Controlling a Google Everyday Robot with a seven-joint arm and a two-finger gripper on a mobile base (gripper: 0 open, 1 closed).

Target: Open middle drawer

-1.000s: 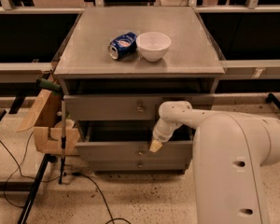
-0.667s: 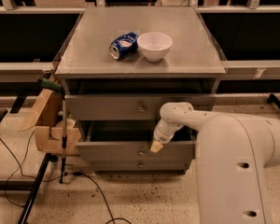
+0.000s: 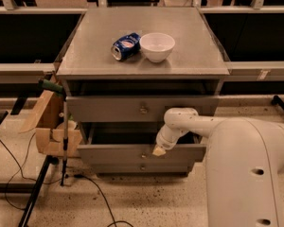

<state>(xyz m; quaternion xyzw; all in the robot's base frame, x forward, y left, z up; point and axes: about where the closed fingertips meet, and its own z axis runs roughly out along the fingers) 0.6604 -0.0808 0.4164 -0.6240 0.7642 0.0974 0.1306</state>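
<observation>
Presently one hand [image 3: 159, 150] sits at the middle drawer [image 3: 113, 153] of three

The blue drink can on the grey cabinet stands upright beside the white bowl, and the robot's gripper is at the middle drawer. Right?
No: the camera view shows the blue drink can lying on its side beside the white bowl. The gripper is at the front of the grey middle drawer.
</observation>
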